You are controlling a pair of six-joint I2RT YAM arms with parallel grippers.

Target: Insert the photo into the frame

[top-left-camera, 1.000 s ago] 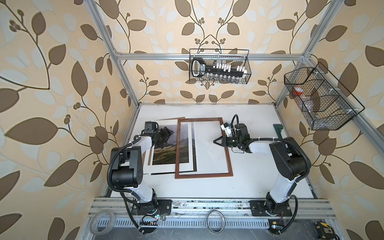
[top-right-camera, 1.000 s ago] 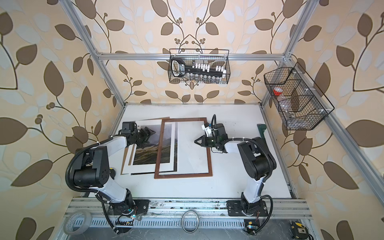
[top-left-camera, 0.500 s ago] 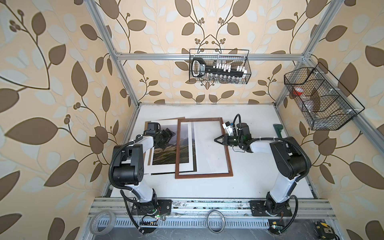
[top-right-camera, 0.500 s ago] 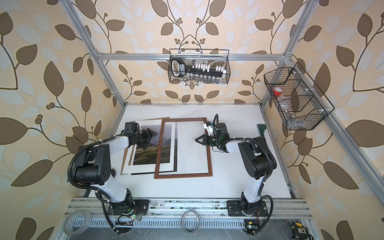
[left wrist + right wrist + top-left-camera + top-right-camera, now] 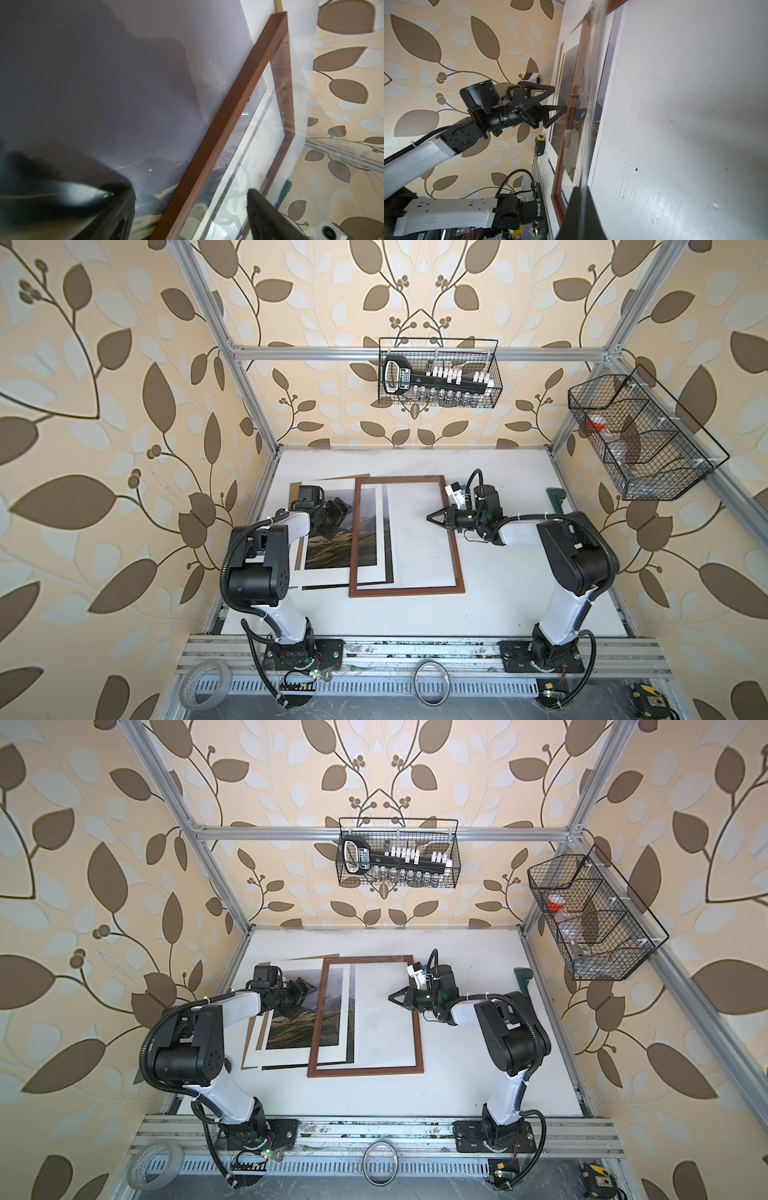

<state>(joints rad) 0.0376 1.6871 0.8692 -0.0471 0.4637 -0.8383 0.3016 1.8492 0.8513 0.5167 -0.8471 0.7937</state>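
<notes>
left claw (image 5: 338, 520): spread, empty.
photo (image 5: 328, 549): flat just under it, far edge beneath frame (image 5: 405, 590) rail; likely ready to slide in.
frame: just past its tips, on worktop (image 5: 498, 593).
right claw (image 5: 432, 517): pressed together, seemingly pinching clear sheet (image 5: 591, 104) up for clearance.

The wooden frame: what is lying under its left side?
Through the opening, the right part of the photo and a white mat show under the frame. Elsewhere only a dark strip of another sheet beside the mat and the table show. What lies directly beneath the wooden bars is covered.
</notes>
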